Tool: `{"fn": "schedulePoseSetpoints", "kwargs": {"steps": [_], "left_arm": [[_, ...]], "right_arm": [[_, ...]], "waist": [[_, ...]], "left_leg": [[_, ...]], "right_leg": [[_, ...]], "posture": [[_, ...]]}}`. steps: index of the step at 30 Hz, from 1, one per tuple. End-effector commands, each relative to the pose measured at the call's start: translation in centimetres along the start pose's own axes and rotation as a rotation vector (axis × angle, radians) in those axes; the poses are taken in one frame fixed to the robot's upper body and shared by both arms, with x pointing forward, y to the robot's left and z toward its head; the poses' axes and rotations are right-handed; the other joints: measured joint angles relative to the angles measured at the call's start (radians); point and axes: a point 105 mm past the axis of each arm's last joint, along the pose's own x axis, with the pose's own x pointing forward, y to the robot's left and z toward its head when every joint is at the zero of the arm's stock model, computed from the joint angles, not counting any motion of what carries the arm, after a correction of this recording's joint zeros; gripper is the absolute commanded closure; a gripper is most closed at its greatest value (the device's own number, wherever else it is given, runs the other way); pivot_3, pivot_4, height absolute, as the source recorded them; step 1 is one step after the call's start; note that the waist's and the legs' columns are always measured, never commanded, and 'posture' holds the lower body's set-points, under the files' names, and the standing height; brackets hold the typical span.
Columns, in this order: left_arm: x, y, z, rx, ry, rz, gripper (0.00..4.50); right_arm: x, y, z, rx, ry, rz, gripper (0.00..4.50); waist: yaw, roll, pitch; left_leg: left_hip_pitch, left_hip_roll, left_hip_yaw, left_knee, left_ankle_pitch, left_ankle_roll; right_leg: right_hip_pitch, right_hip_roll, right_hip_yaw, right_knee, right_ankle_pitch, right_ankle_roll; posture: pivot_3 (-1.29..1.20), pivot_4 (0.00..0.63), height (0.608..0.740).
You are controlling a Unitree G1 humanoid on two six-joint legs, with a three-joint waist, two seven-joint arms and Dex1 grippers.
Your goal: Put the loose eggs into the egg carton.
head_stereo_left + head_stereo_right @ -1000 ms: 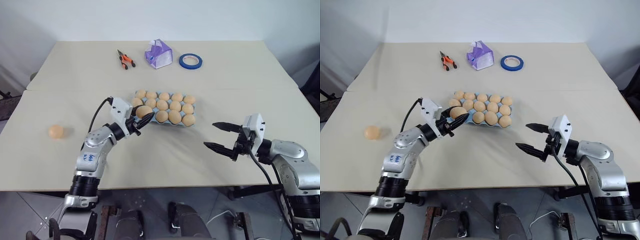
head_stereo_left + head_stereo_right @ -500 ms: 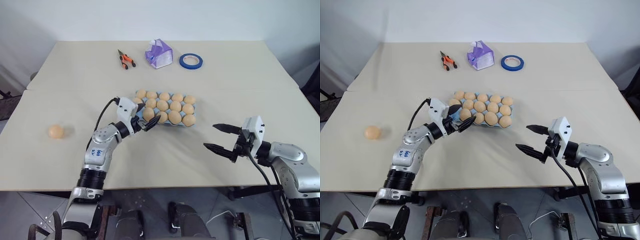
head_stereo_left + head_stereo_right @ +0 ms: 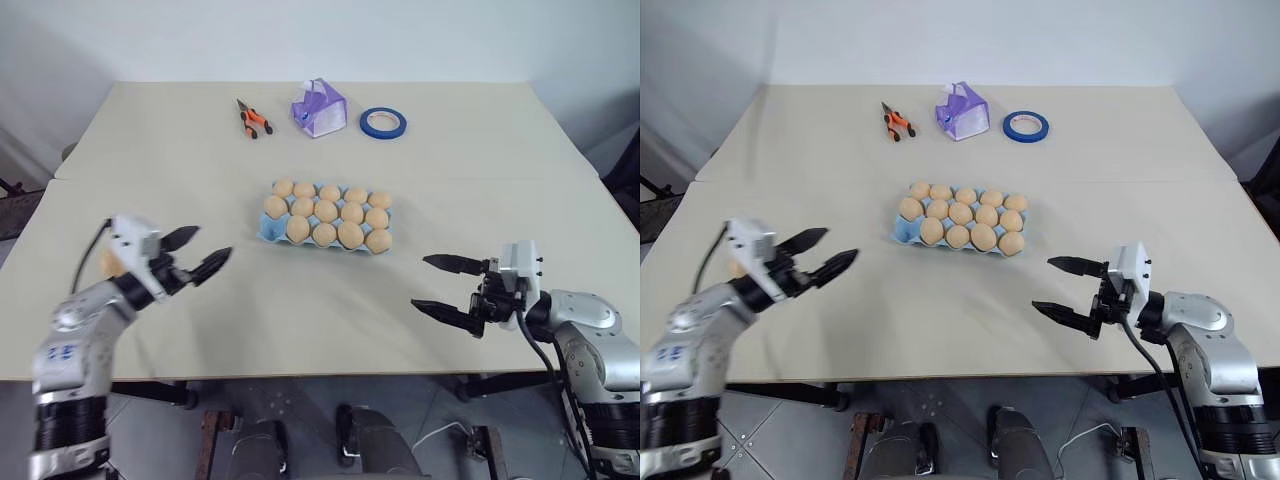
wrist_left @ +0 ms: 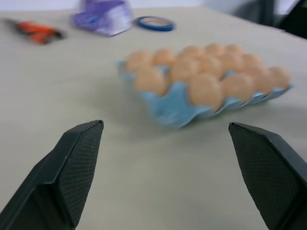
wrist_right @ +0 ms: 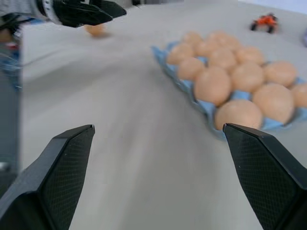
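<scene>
Eggs, smooth and tan-brown, fill almost every cup of the light-blue egg carton in the middle of the worktop. One cup at its near left corner is bare. Nearer than the carton, the left gripper and right gripper have jaws wide apart, holding nothing. One loose egg lies left of the carton.

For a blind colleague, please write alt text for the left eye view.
A light-blue egg carton full of tan eggs sits mid-table, with the open left gripper and open right gripper level at either side. Pliers, a purple box and blue tape lie behind.
</scene>
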Motion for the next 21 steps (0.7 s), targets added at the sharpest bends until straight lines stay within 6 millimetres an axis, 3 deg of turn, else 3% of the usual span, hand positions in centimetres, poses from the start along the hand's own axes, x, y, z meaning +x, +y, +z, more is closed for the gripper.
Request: {"fn": "schedulePoseSetpoints", "kwargs": {"steps": [1, 10, 16, 21], "left_arm": [[-2.9, 1.0, 1.9, 0.004, -0.062, 0.06, 0.05], [-11.3, 4.5, -0.2, -0.046, -0.02, 0.401, 0.05], [-13.7, 4.8, -1.4, -0.085, 0.025, 0.506, 0.05], [-15.2, 3.9, -1.9, -0.08, 0.07, 0.54, 0.05]], "right_arm": [[-0.3, 0.3, 2.2, -0.039, -0.075, 0.045, 0.0], [0.3, 0.9, 2.1, -0.009, -0.123, 0.104, 0.0], [0.6, 0.3, 1.7, -0.012, -0.104, 0.1, 0.0], [0.5, 0.1, 1.8, -0.018, -0.1, 0.099, 0.0]], "waist": [[0.0, 0.0, 0.0], [0.0, 0.0, 0.0], [0.0, 0.0, 0.0], [-0.003, 0.0, 0.0]], "left_leg": [[0.0, 0.0, 0.0, 0.0, 0.0, 0.0], [0.0, 0.002, -0.001, -0.001, -0.005, -0.007], [0.0, 0.001, -0.001, -0.001, -0.005, -0.006], [-0.001, 0.002, -0.001, -0.002, -0.006, -0.007]], "right_leg": [[0.0, 0.0, 0.0, 0.0, 0.0, 0.0], [-0.001, 0.0, -0.001, 0.0, -0.002, -0.004], [-0.001, -0.001, -0.001, -0.003, -0.002, -0.004], [-0.001, -0.001, -0.001, -0.004, -0.002, -0.005]], "posture": [[0.0, 0.15, 0.74], [0.0, 0.15, 0.74], [0.0, 0.15, 0.74], [0.0, 0.15, 0.74]]}}
